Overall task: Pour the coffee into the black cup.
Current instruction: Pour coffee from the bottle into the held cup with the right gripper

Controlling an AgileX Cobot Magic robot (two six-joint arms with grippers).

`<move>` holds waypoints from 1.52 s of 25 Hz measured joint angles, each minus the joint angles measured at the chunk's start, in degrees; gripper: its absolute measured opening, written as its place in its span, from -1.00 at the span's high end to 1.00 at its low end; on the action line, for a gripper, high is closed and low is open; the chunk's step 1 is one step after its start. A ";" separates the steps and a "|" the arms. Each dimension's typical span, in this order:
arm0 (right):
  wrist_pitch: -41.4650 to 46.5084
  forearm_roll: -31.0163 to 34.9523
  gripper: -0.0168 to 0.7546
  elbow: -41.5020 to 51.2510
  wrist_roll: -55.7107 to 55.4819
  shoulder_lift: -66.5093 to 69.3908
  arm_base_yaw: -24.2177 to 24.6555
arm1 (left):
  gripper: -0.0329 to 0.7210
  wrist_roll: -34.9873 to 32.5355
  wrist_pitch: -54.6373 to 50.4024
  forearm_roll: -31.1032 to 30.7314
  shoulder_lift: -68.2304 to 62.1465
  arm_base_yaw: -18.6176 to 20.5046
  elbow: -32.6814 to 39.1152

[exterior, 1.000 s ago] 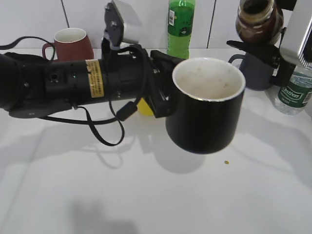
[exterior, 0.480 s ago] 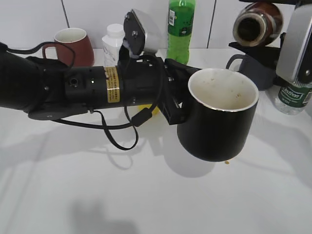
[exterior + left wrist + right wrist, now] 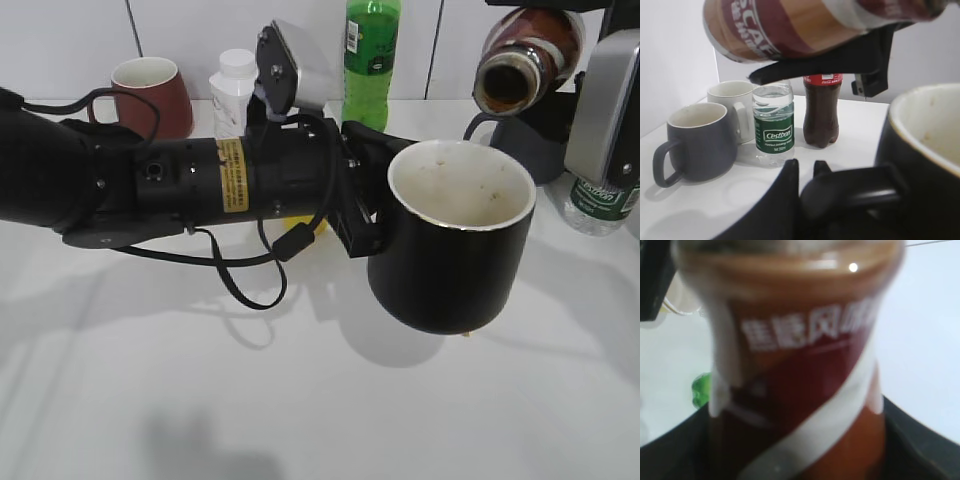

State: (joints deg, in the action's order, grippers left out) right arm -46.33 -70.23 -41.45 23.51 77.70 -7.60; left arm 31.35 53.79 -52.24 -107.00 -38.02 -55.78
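Glossy black cup [image 3: 458, 240], white inside and empty, hangs above the white table [image 3: 200, 400], the left gripper [image 3: 360, 205] clamped on its handle side. Up at the right, the right gripper [image 3: 545, 95] grasps the coffee [image 3: 522, 62] bottle, tilted with its open mouth toward the cup's rim (no liquid visible leaving it). Behind stand a dark red mug [image 3: 150, 92], a green soda bottle [image 3: 370, 55], a grey mug [image 3: 695, 142] and a water bottle [image 3: 773, 125].
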 joint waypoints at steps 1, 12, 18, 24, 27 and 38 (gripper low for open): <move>0.00 0.00 -0.41 0.00 0.45 0.00 0.00 | 0.77 0.00 0.06 -0.08 0.00 0.00 0.00; 0.21 0.00 -0.41 0.00 3.82 0.00 0.00 | 0.77 0.00 1.50 -2.13 0.00 0.00 0.00; 0.27 0.00 -0.41 0.00 4.15 0.00 0.00 | 0.77 0.00 1.50 -2.48 0.00 0.00 0.00; 0.40 0.00 -0.41 0.00 5.19 0.00 0.00 | 0.77 0.00 1.50 -2.64 0.00 0.00 0.00; 0.40 0.00 -0.41 0.00 5.28 0.00 0.00 | 0.77 0.00 1.50 -2.75 0.00 0.00 0.00; 0.48 0.00 -0.41 0.00 6.31 0.00 0.00 | 0.77 0.00 1.50 -2.90 0.00 0.00 0.00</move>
State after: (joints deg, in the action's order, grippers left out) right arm -45.85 -70.23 -41.45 29.82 77.70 -7.60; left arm 31.35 55.29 -55.13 -107.00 -38.02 -55.78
